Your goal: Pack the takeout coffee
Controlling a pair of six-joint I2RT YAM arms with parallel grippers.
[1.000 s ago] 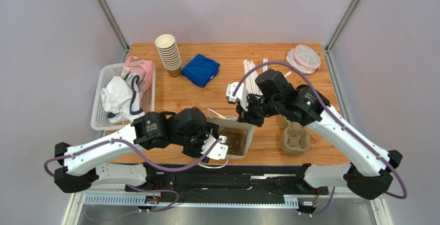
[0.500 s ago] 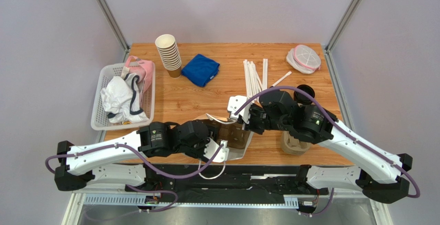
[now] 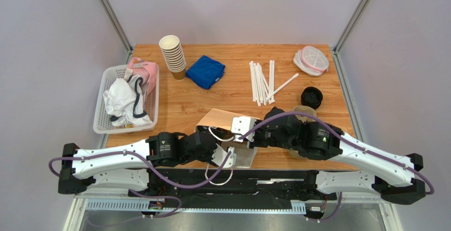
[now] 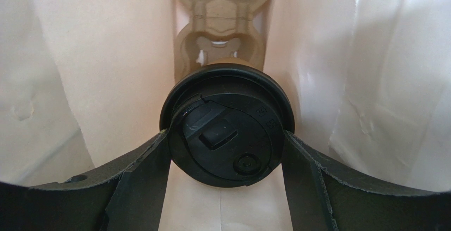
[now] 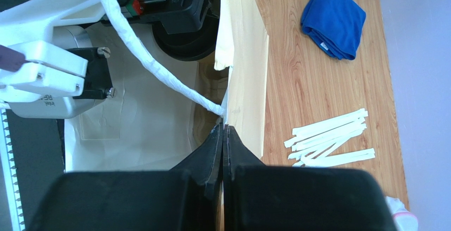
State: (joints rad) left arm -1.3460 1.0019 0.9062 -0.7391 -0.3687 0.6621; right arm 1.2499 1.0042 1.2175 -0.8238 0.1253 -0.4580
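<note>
In the left wrist view, my left gripper is shut on the takeout coffee. Only the coffee's round black lid shows, between the two fingers. The gripper is deep inside the paper bag, with a brown pulp cup carrier lying just beyond the cup. In the top view the bag leans over near the front edge, and the coffee and the left gripper are hidden inside it. My right gripper is shut on the rim of the bag, near its white cord handle.
A second pulp carrier sits partly under the right arm. Loose black lids, white straws, a blue cloth, a stack of lidless cups, a white basket of cloths and a lidded tub lie farther back.
The left gripper has dropped lower. The bag has tipped from upright to leaning, and the right gripper has pulled its rim toward the near edge. The left gripper has gone deeper inside.
</note>
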